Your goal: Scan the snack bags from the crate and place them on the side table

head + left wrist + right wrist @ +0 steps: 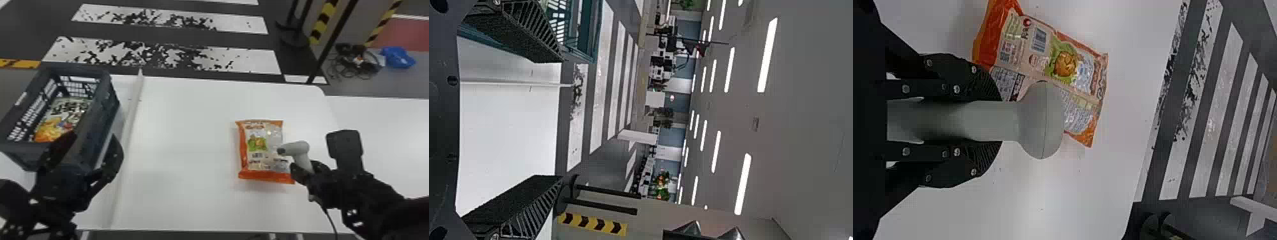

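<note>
Crate (110, 95): dark, open-topped, lattice sides, at the left of the white worktop (188, 127). Inside, low down: snack packaging (51, 127), yellow-orange and dark-printed; bag count unclear. My left gripper (94, 138) near its near end, jaws wide apart, empty. My right gripper (305, 169): jaws closed around the grey scanner's (297, 148) handle. 1 orange snack bag (257, 143) flat on the worktop, by the scanner head.
</note>
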Robot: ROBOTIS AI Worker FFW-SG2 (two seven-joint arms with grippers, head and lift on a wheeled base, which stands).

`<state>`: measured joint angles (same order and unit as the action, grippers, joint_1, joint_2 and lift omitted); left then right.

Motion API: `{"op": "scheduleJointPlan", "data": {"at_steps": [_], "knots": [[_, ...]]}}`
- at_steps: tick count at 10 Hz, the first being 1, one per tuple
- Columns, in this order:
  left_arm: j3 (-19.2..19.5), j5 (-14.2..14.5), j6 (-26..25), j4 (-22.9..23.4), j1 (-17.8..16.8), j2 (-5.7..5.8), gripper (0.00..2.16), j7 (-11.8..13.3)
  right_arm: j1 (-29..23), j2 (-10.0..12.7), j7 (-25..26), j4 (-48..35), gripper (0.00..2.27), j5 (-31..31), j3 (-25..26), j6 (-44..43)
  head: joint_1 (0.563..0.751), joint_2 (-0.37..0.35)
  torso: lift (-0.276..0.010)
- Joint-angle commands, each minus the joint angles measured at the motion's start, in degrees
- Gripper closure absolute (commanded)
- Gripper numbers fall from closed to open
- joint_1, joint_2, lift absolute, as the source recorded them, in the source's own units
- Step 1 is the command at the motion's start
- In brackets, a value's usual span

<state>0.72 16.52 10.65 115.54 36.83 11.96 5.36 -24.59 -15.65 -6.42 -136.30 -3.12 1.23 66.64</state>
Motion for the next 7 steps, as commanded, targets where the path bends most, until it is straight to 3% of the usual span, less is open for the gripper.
{"op": "scheduleJointPlan", "data": {"at_steps": [1,4,7], "knots": [[-0.5,0.0,-0.1,0.0,-0.2,-0.19,0.03,-0.2,0.2,0.9,0.1,-2.1,2.25,2.2,-4.2,2.4,0.695,-0.044,-0.081],[-0.6,0.0,-0.1,-0.2,-0.2,-0.1,0.03,-0.2,2.1,2.3,0.3,-1.5,2.25,5.8,-10.7,3.6,0.695,0.028,-0.081],[-0.6,0.0,-0.2,-0.3,-0.3,-0.01,0.04,-0.1,4.6,2.6,1.5,2.6,2.25,6.5,-13.0,3.5,0.695,0.068,-0.081]]}}
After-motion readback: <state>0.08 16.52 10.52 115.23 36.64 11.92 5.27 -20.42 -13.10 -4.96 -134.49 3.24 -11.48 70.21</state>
